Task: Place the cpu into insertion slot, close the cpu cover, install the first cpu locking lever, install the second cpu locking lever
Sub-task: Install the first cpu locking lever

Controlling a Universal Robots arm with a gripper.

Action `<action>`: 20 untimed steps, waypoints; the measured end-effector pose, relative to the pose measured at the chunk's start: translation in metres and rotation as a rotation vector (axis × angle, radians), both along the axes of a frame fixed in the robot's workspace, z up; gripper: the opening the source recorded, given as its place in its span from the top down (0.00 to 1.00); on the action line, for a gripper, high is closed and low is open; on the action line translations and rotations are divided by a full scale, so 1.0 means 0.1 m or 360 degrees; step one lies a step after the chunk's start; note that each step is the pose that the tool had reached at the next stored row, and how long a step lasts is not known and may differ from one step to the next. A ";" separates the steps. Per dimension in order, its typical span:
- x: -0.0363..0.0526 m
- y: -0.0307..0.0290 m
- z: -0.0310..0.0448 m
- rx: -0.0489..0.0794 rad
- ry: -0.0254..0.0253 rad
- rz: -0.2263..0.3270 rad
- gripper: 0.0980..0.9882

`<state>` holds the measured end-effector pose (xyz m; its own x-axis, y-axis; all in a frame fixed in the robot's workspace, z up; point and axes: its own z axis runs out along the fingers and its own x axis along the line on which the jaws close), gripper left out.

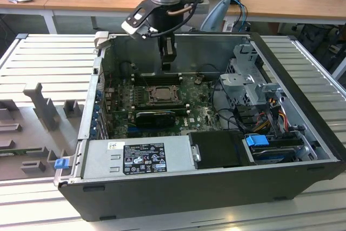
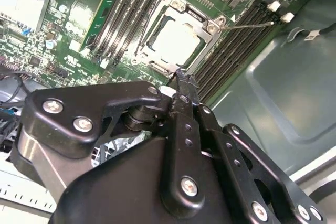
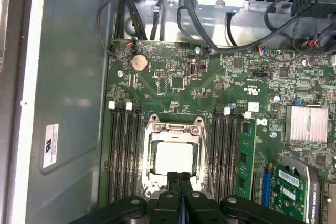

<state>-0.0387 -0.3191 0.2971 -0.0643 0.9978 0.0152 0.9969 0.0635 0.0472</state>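
Green motherboard (image 3: 173, 80) — closed gripper (image 3: 179, 177) above cpu (image 3: 173, 158)

Your end effector (image 3: 179, 176): black. You'll find the cpu (image 3: 173, 159) top pale silver-grey, the cpu cover (image 3: 173, 128) around it grey metal. Motherboard (image 3: 173, 85) green; memory slots (image 3: 123, 156) black with white clips (image 3: 112, 106). Counter (image 1: 48, 58) pale grey, ribbed. Case clip (image 1: 61, 163) blue.
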 end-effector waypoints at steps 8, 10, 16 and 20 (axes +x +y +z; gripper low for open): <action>0.001 0.000 -0.001 0.0000 0.00002 0.0185 0.99; 0.001 0.000 -0.002 0.0000 0.00001 0.0237 0.99; 0.001 0.000 -0.002 0.0000 0.00001 0.0343 0.99; 0.001 0.000 -0.002 0.0000 0.00001 0.0393 0.99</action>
<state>-0.0386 -0.3191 0.2969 -0.3061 0.9519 0.0151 0.9511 0.3051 0.0472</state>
